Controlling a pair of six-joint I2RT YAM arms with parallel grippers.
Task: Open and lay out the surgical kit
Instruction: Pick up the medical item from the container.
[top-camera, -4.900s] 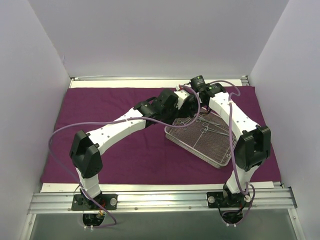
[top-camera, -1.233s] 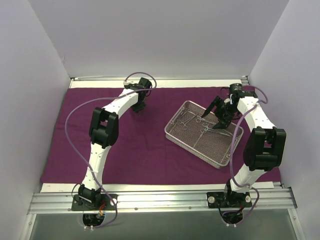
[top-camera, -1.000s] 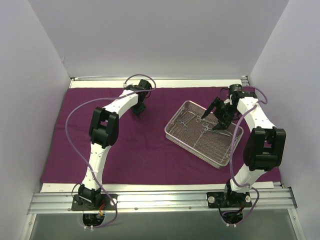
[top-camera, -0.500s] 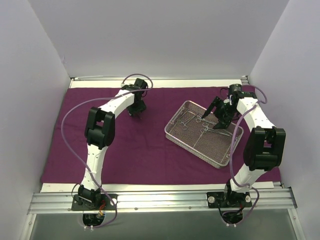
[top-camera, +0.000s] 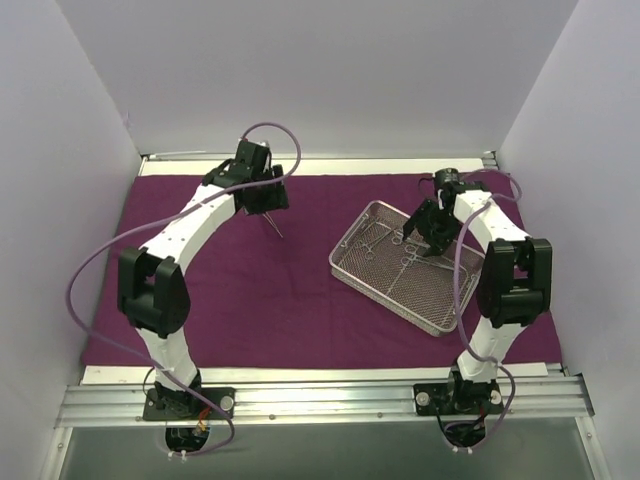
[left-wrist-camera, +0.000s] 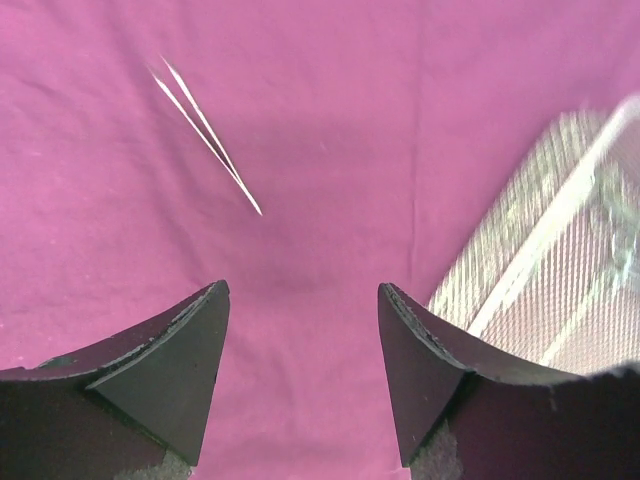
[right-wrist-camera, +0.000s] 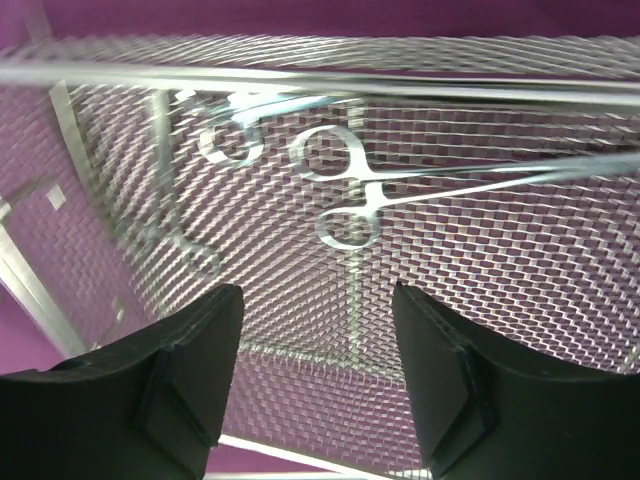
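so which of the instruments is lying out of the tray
The thin tweezers, alone on the purple cloth ahead of the left gripper. The ring-handled forceps lie inside the mesh tray.

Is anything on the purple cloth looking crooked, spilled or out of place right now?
Only the mesh tray sits askew, turned diagonal to the cloth edges. The tweezers lie alone on the cloth left of it, which looks deliberate. Nothing appears spilled or damaged.

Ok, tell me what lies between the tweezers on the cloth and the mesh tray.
Nothing but bare purple cloth. The top view shows the stretch from the tweezers to the tray empty, and the left wrist view agrees.
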